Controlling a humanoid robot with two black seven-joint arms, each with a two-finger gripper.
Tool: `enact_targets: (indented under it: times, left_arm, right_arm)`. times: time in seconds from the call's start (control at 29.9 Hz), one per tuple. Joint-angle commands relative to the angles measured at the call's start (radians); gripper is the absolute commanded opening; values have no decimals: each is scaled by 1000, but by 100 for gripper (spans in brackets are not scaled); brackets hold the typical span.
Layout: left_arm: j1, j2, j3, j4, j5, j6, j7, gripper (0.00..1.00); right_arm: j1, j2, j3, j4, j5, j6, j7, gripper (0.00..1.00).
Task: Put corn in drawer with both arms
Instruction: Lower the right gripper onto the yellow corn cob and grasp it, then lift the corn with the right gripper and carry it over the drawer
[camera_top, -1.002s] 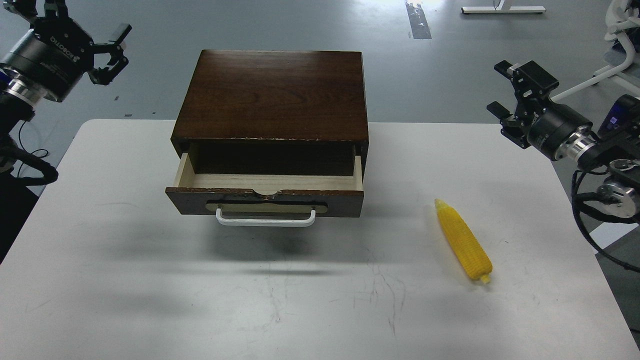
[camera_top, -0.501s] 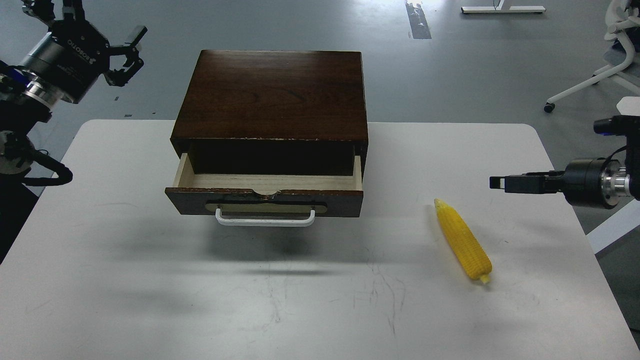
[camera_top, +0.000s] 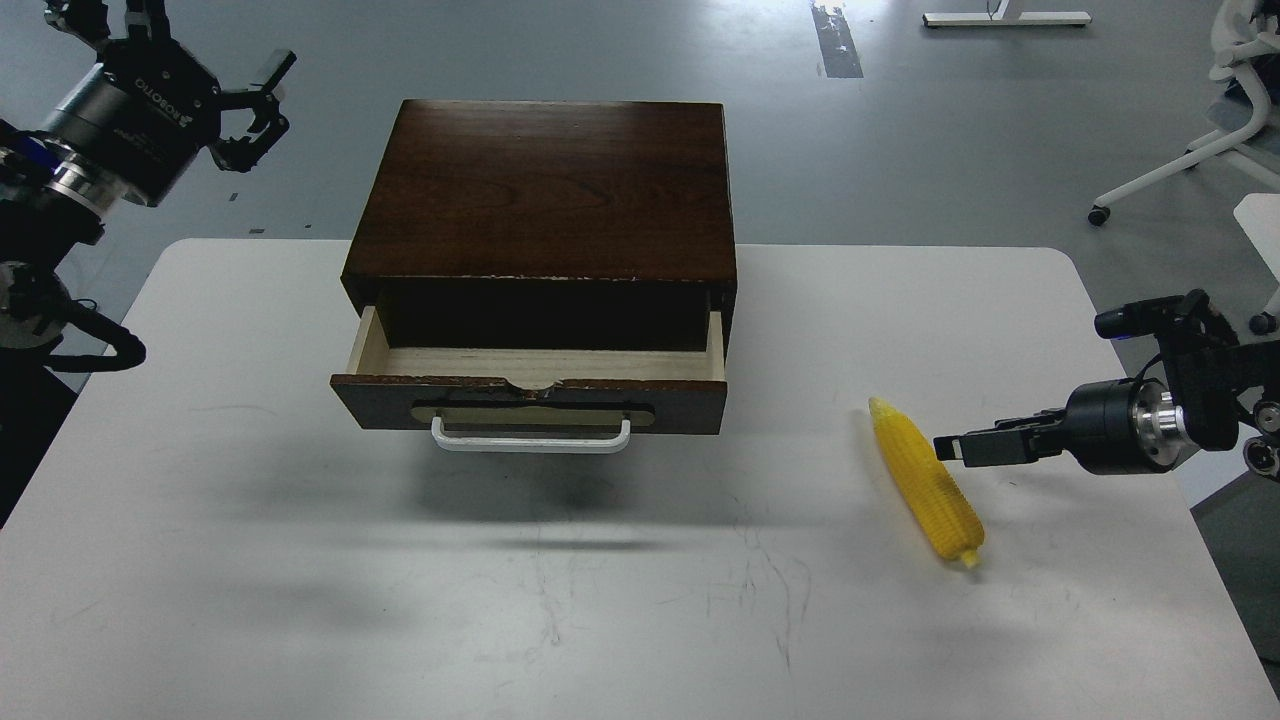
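The yellow corn (camera_top: 925, 482) lies on the white table (camera_top: 250, 560) to the right of the drawer, pale tip pointing away from me. The drawer (camera_top: 530, 402) is pulled partly out of the dark wooden box (camera_top: 545, 190); its pale interior (camera_top: 540, 362) holds nothing I can see. My right gripper (camera_top: 950, 448) comes in low from the right, seen edge-on, its tips right at the corn's right side about mid-length; I cannot tell whether it touches the corn. My left gripper (camera_top: 260, 108) hangs open and empty above the floor, left of the box's back corner.
The box stands at the table's back middle. A white office chair base (camera_top: 1200, 160) stands on the grey floor at the back right. The table's right edge (camera_top: 1190, 520) runs just under my right arm.
My right gripper has dropped from high at the back right, turned edge-on and moved left up to the corn. My left gripper shifted slightly. Corn and drawer have not moved.
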Motion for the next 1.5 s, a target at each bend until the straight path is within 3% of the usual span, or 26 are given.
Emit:
enact_targets:
  times: [0.0, 0.17, 0.23, 0.3, 0.33, 0.37, 0.5, 0.53, 0.6, 0.73, 1.07, 1.2, 1.47]
  left_arm:
    - [-1, 0, -7, -1, 0, 0, 1, 99]
    - [-3, 0, -9, 0, 0, 0, 1, 99]
    - [-3, 0, -10, -1, 0, 0, 1, 99]
    - [-3, 0, -12, -1, 0, 0, 1, 99]
    - [-3, 0, -12, -1, 0, 0, 1, 99]
    - [-4, 0, -12, 0, 0, 0, 1, 99]
    - [-4, 0, -13, 0, 0, 0, 1, 99]
    - [-4, 0, -15, -1, 0, 0, 1, 99]
    - [-6, 1, -19, -1, 0, 0, 1, 99]
    - [-4, 1, -27, 0, 0, 0, 1, 99]
    - [-6, 4, -29, -1, 0, 0, 1, 99]
    - [-6, 6, -35, -1, 0, 0, 1, 99]
    - [-6, 9, -35, -1, 0, 0, 1, 99]
  right_arm:
    - [-3, 41, -37, -24, -1, -19, 0, 100]
    - [-7, 65, -57, -38, -1, -46, 0, 96]
    - [-10, 77, -77, -36, -1, -49, 0, 90]
    - [-10, 91, -86, -36, -1, -58, 0, 78]
    - [-10, 92, -88, -38, -1, -62, 0, 65]
    - [-10, 92, -88, -36, -1, -62, 0, 57]
    - [-10, 95, -95, -38, -2, -63, 0, 33]
    - [-10, 97, -105, -38, -2, -63, 0, 18]
    - [-10, 97, -111, -38, -2, -63, 0, 6]
    - [-7, 97, -112, -35, -1, -63, 0, 0]
    - [117, 77, -109, 4, -1, -64, 0, 0]
    - [328, 38, -109, 48, -1, -64, 0, 0]
    - [620, 69, -114, 68, -54, -63, 0, 0]
